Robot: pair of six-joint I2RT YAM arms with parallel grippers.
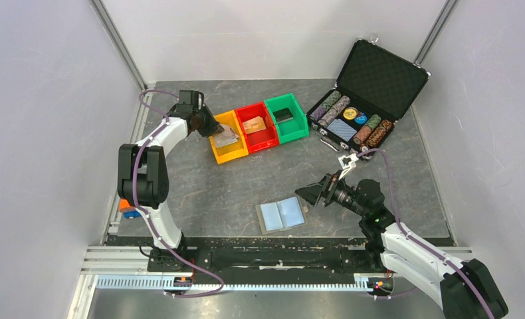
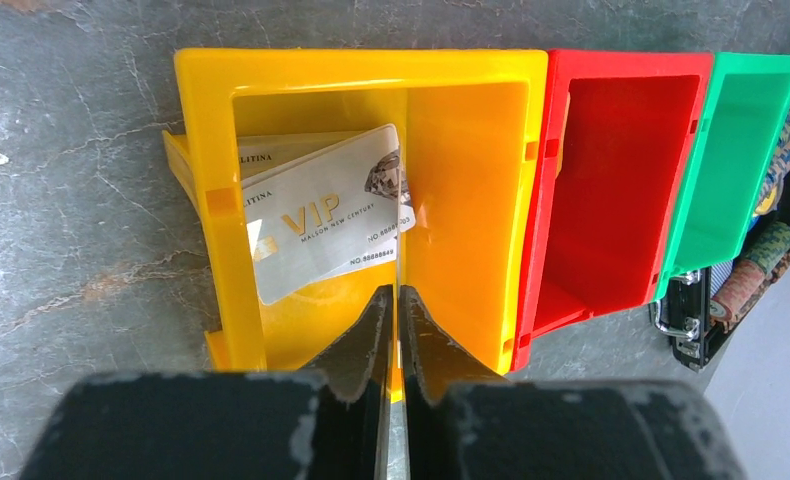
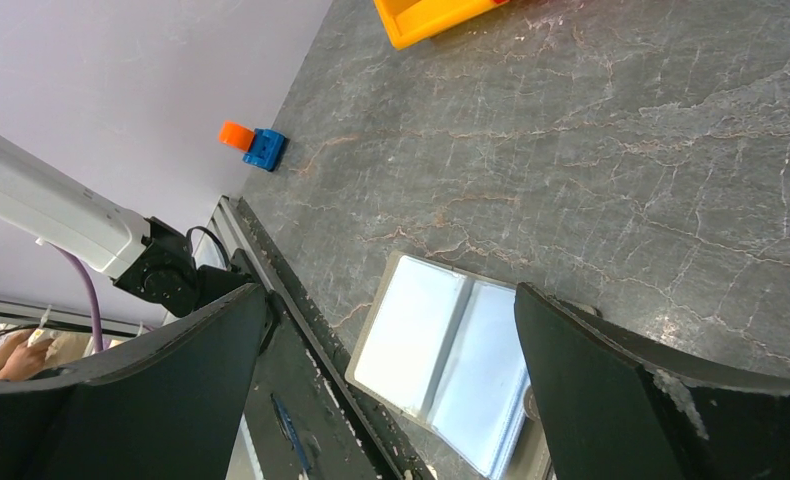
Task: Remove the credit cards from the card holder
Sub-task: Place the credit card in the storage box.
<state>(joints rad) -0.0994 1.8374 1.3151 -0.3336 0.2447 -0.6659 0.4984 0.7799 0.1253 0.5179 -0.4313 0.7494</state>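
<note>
The card holder (image 1: 281,214) lies open near the table's front edge, its two light-blue panels facing up; it also shows in the right wrist view (image 3: 441,360). My right gripper (image 1: 311,193) hovers just right of it, jaws wide open and empty (image 3: 391,295). My left gripper (image 1: 214,127) is at the yellow bin (image 2: 211,180), with its jaws almost together (image 2: 398,290). A thin pale card edge stands between them. A silver VIP credit card (image 2: 321,215) lies in that bin on top of another card.
A red bin (image 1: 256,126) holding a tan card and a green bin (image 1: 286,118) holding a dark item stand right of the yellow one. An open black chip case (image 1: 366,100) sits at the back right. An orange-and-blue block (image 1: 128,208) lies at the left edge.
</note>
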